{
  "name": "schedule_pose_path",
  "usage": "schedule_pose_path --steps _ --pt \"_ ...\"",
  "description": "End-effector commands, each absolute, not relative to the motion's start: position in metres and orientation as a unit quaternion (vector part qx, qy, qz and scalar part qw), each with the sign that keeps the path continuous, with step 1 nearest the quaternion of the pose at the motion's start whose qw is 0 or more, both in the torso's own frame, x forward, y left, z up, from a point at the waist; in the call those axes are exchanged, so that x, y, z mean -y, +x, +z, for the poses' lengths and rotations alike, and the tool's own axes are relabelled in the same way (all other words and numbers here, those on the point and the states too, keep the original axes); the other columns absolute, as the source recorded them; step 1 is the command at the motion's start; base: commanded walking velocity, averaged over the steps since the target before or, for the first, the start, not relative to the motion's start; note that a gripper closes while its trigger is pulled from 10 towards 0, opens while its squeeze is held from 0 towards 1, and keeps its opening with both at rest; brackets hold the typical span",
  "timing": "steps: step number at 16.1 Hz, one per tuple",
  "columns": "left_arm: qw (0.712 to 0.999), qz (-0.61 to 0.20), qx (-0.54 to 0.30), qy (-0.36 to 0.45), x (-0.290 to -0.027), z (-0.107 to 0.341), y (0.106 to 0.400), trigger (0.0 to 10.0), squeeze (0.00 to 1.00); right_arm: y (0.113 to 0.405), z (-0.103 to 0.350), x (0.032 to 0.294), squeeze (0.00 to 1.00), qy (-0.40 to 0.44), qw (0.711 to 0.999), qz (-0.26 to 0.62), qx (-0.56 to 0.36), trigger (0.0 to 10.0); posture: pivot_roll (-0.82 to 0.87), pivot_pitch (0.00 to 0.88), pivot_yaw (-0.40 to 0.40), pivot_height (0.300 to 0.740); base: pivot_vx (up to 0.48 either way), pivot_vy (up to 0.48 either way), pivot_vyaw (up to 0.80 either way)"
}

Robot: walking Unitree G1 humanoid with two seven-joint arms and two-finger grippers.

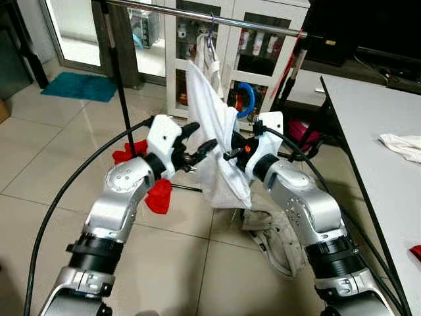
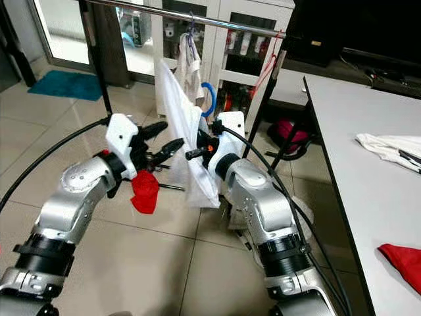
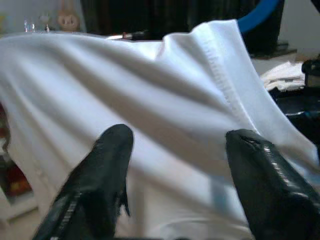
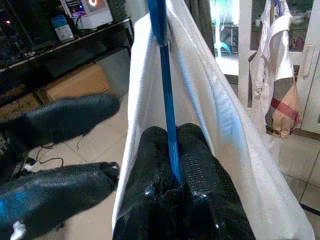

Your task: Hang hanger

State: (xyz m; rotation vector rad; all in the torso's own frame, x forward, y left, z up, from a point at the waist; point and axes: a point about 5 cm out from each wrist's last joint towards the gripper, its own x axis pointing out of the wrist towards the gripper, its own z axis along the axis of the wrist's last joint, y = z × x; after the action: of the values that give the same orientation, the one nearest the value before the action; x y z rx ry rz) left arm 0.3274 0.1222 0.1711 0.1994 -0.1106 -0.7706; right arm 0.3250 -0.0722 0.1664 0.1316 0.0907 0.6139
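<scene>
white garment (image 1: 214, 141) btwn grippers, blue hanger (image 1: 248, 99)

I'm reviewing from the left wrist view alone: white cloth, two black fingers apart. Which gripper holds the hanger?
Observer: The right gripper is shut on the blue plastic hanger, which carries the white cloth.
Operator: Is it on the rail yet?
Observer: No. The hanger's blue hook sits well below the silver metal rail.
Operator: Anything on that rail?
Observer: Yes, a white garment with a checked patch hangs from it.
</scene>
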Motion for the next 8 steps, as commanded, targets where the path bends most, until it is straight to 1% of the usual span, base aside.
schedule_pose_path --steps 1,3,5,7,8 --pt "0.909 -0.380 0.067 0.159 -0.1187 0.1748 0.3312 10.0 1.00 0.3234 0.1831 0.0727 0.00 0.085 0.946 0.311 -0.012 10.0 -0.05 0.000 -0.090 0.740 0.000 0.000 0.00" --pt "0.904 -0.373 0.083 0.192 -0.1211 0.1775 0.3343 10.0 1.00 0.3215 0.1839 0.0717 0.00 0.107 0.943 0.316 -0.012 10.0 -0.05 0.000 -0.082 0.740 0.000 0.000 0.00" --pt "0.888 -0.378 0.101 0.243 -0.1208 0.1788 0.3365 10.0 1.00 0.3192 0.1856 0.0723 0.00 0.148 0.933 0.327 -0.018 10.0 -0.05 0.000 -0.080 0.740 0.000 0.000 0.00" --pt "0.879 -0.382 0.115 0.261 -0.1191 0.1813 0.3390 10.0 1.00 0.3175 0.1875 0.0703 0.00 0.156 0.926 0.342 -0.020 10.0 -0.05 0.000 -0.079 0.740 0.000 0.000 0.00" --pt "0.876 -0.387 0.125 0.259 -0.1174 0.1842 0.3408 10.0 0.79 0.3167 0.1885 0.0689 0.00 0.157 0.924 0.348 -0.020 10.0 -0.05 0.000 -0.080 0.740 0.000 0.000 0.00"
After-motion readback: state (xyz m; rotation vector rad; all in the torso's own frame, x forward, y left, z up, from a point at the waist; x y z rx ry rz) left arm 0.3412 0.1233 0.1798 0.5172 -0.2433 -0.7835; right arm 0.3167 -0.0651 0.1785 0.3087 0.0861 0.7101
